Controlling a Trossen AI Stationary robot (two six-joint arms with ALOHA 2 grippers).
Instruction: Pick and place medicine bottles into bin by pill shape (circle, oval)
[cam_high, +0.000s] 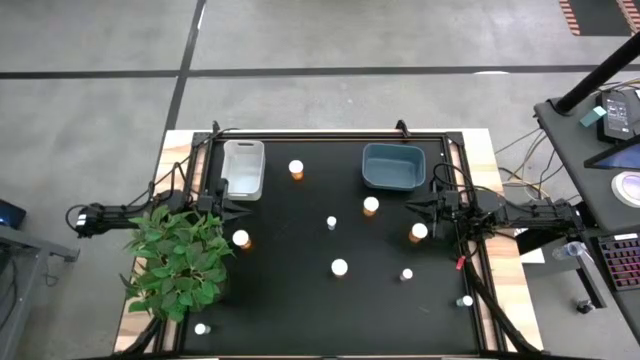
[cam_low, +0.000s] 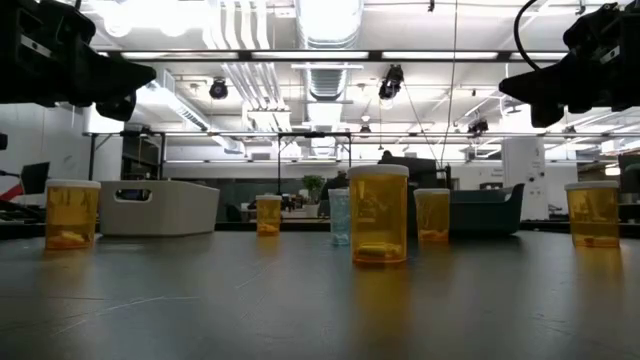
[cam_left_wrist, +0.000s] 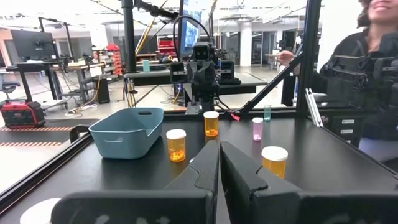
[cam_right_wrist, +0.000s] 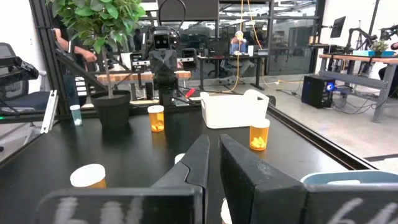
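Nearest the front edge of the black counter (cam_high: 290, 300), small round white-capped medicine bottles (cam_high: 339, 267), nine by count and some with orange-amber bodies, stand scattered and apart, likely so each can be reached singly. Farther back, one white plastic bin (cam_high: 243, 168) and one blue-grey plastic bin (cam_high: 392, 166) wait empty. The left gripper (cam_high: 226, 209) and right gripper (cam_high: 410, 204) hover clenched, holding nothing, the left one beside one leafy green potted plant (cam_high: 176, 260).

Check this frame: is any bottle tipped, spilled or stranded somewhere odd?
Nothing tipped or spilled: the white-capped amber medicine bottles stand upright, caps on. One oddity: a tiny pale bottle stands at the table's near edge beside the leafy green potted plant, away from the others.
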